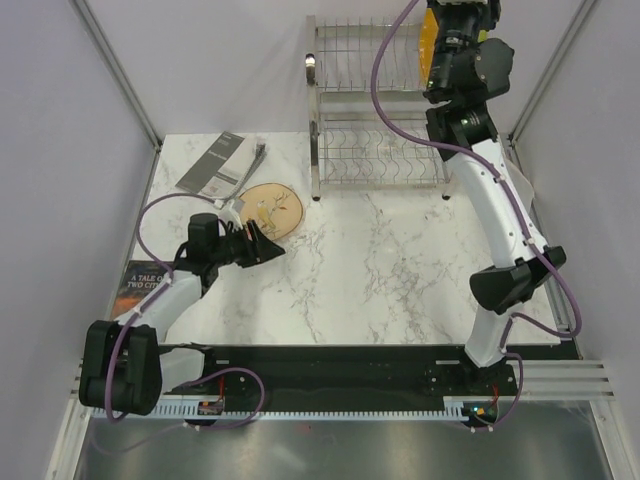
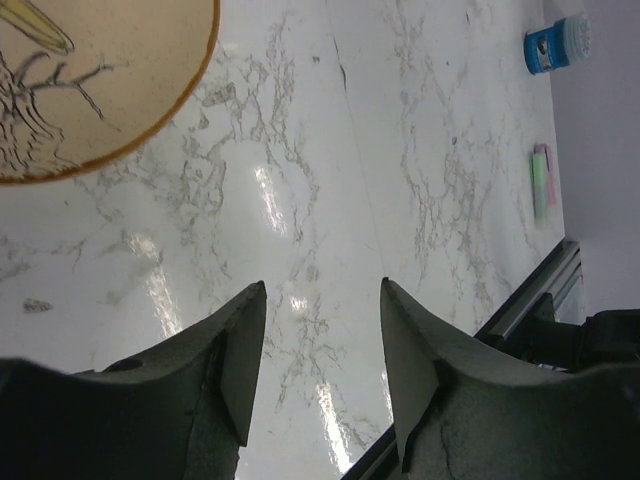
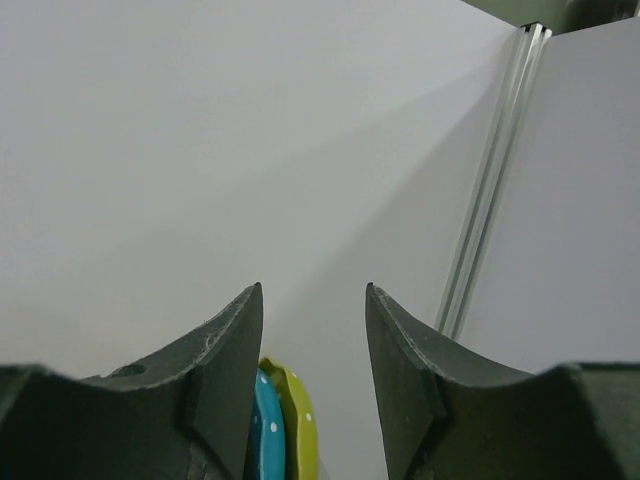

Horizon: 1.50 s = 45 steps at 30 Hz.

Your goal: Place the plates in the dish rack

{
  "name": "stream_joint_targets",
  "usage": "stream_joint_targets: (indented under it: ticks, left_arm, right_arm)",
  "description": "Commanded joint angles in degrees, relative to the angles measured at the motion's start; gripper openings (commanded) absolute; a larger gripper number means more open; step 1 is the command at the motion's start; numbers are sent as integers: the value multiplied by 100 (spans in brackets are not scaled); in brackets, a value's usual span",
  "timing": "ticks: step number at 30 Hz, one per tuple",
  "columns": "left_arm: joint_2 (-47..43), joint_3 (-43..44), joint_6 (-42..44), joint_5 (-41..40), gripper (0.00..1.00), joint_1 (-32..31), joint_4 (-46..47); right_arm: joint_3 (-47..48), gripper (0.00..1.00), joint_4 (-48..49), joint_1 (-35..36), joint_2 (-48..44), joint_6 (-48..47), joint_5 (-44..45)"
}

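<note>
Tan plate (image 1: 270, 208) lies flat on table (image 1: 400, 270) near the dish rack (image 1: 375, 150).

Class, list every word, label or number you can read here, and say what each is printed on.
"A TALE O... TWO CITI...": on the dark book, rest hidden.
Grey booklet: print too small to read.
Blue tub: label too blurred to read.

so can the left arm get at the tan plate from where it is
Probably yes: the left gripper is open and empty, and the tan plate lies flat just ahead, with only bare table between.
</note>
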Motion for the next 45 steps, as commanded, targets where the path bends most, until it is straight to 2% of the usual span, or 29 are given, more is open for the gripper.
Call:
stream_joint_targets:
  ticks: [1,2,3,6,8,11,12,13,15,16,18,24,30,36,38,39,40,43,45]
  left_arm:
    - [492,1179,712,-391,57,109,-305]
    - [685,1434,774,-443,57,144,-724]
    - [1053,1889,870,-479,56,179,-885]
    - [1677,2481,880,-742,55,372,-1168]
    - [2030,2875,906,-970,55,469,-1229]
    - [2918,3604,1082,-937,50,522,-1501]
    - [3129,3790,1213,-884,45,522,-1659]
    - [3583,3966,1231,-840,30,522,-1756]
    - [3911,4301,1249,-629,15,522,-1871]
    - [4113,4354,1232,-611,7,522,-1880]
    - [4281,4460,1231,-611,2,513,-1915]
    - [4554,4268,1381,-725,2,443,-2143]
    - [4326,3705,1337,-611,4,206,-2266]
    - [4168,3520,1478,-900,5,4,-2433]
    - [4045,3397,1382,-674,12,3,-2416]
    - [3949,3353,1320,-603,22,3,-2346]
    - [3678,3300,1267,-558,38,3,-2267]
    - [3229,3203,1100,-575,49,38,-2126]
    - [2807,3151,1143,-584,52,143,-2073]
  right_arm:
    - [-225,55,-637,49,-813,855,27]
    - [-556,57,-1197,49,-971,1075,-270]
    - [-838,57,-1437,49,-1373,1251,-491]
    - [-2191,61,-2438,40,-2199,2146,-1474]
    - [-2980,63,-3341,49,-2466,3121,-1906]
    - [-4388,64,-3645,49,-2984,4046,-2679]
    - [-4722,64,-3654,40,-3220,4100,-2960]
    - [-5283,62,-3655,49,-3318,4126,-3171]
    - [-5691,58,-3655,49,-3503,4214,-3270]
    - [-5954,50,-3663,49,-3530,4258,-3305]
    - [-6079,47,-3760,49,-3513,4494,-3323]
    - [-6650,49,-3567,49,-3522,5031,-3569]
    - [-7028,55,-3567,40,-3425,5330,-3850]
    - [-7283,57,-3470,40,-3355,5647,-4149]
    - [-7371,59,-3461,40,-3407,5665,-4149]
    - [-7389,59,-3452,49,-3425,5656,-4158]
    - [-7415,60,-3470,49,-3442,5638,-4175]
    - [-7494,62,-3470,49,-3521,5621,-4184]
    - [-7547,62,-3470,49,-3583,5638,-4176]
